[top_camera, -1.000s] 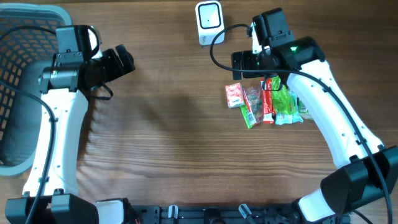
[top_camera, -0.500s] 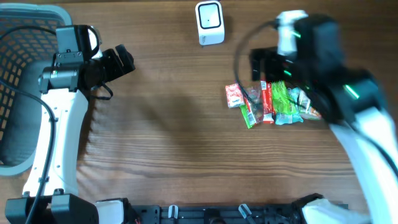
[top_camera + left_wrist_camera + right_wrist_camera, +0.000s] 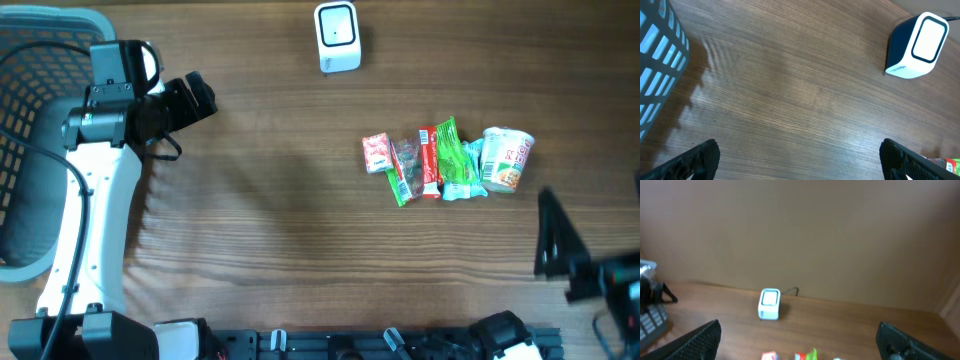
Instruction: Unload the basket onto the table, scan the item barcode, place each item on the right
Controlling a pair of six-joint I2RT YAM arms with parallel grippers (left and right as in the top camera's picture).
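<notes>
A white barcode scanner [image 3: 337, 37] stands at the table's far edge and also shows in the left wrist view [image 3: 917, 45] and the right wrist view [image 3: 770, 303]. A row of items lies right of centre: a red packet [image 3: 377, 153], green and red snack packets [image 3: 432, 165] and a noodle cup [image 3: 507, 159]. My left gripper [image 3: 190, 100] hovers at the far left, open and empty, its fingertips [image 3: 700, 160] over bare wood. My right gripper [image 3: 800, 347] is open and empty, raised high and looking across the table. Its arm [image 3: 575, 265] sits blurred at the near right corner.
A dark mesh basket [image 3: 35, 130] fills the left edge, and its wall shows in the left wrist view [image 3: 660, 65]. The scanner's cable runs off behind it. Wood tabletop [image 3: 270, 210] lies between the left arm and the items.
The right arm has swung back from above the items to the near right corner, uncovering the noodle cup. The left arm has not moved.
</notes>
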